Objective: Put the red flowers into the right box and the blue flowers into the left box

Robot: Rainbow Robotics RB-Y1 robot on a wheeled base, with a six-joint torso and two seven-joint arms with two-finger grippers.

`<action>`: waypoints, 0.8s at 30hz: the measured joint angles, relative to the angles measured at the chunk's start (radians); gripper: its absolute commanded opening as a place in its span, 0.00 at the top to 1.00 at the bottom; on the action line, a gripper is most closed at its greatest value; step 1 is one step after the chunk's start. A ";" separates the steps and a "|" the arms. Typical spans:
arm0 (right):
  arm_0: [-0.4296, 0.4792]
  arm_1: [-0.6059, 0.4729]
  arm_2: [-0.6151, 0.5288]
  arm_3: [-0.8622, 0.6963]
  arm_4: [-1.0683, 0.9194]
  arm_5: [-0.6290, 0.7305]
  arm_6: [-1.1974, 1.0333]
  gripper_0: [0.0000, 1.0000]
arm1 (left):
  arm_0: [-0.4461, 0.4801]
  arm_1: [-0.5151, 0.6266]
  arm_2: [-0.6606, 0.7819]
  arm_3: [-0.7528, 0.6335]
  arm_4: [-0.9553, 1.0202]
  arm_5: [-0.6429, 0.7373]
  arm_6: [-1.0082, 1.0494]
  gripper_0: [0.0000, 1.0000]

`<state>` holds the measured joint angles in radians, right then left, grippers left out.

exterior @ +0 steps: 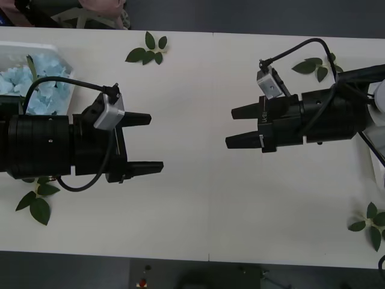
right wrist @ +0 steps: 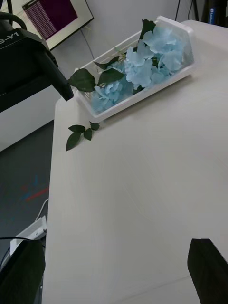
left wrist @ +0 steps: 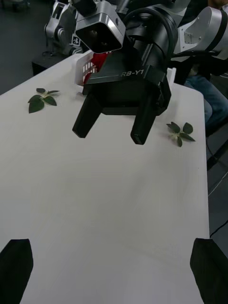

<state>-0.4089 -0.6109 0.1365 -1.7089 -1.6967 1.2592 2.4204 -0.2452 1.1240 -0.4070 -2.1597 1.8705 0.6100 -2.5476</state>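
The sorting looks all but finished. The blue flowers point(exterior: 33, 81) are heaped inside the left box point(exterior: 51, 49), the slotted white basket at the upper left of the front view; from the right wrist view the same pale blooms point(right wrist: 142, 66) and their big leaves fill that basket point(right wrist: 187, 71) from end to end.

A patch of red point(left wrist: 99, 60) shows in the left wrist view inside a white container point(left wrist: 83, 71) behind the right arm, in the upper middle of that frame. I take it for the red flowers lying in the right box, though the arm hides most of it and I cannot count the heads. In the front view only a thin white edge point(exterior: 378, 174) of that box shows at the right border.

Both arms hang over the bare middle of the tabletop point(exterior: 198, 198), facing each other. The left pincer point(exterior: 143, 143) is spread wide with nothing in it; the right pincer point(exterior: 240, 127) is likewise spread and carries nothing.

What remains out on the surface is only loose leaf sprigs point(exterior: 147, 51), near the corners. No flower head lies outside a box that I can see, so I judge little or nothing left to move.
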 measured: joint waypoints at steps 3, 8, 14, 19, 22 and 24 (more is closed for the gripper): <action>0.000 0.011 0.000 0.000 0.001 0.000 0.000 0.12 | 0.000 -0.007 -0.005 0.000 -0.023 0.000 0.000 0.03; 0.000 0.024 0.000 0.000 0.002 0.000 0.000 0.12 | 0.000 -0.070 -0.009 0.027 -0.046 0.001 0.000 0.04; 0.000 0.024 0.000 0.000 0.002 0.000 0.000 0.00 | 0.000 -0.091 -0.009 0.039 -0.046 0.002 0.000 0.04; 0.000 0.024 0.000 0.000 0.002 0.000 0.000 0.00 | 0.000 -0.091 -0.009 0.039 -0.046 0.003 0.000 0.04; 0.000 0.024 0.000 0.000 0.002 0.000 0.000 0.00 | 0.000 -0.091 -0.009 0.039 -0.046 0.003 0.000 0.03; 0.000 0.024 0.000 0.000 0.002 0.000 0.000 0.00 | 0.000 -0.091 -0.009 0.039 -0.046 0.003 0.000 0.04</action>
<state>-0.4089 -0.5868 0.1365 -1.7089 -1.6950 1.2592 2.4204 -0.2451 1.0331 -0.4162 -2.1210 1.8248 0.6126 -2.5476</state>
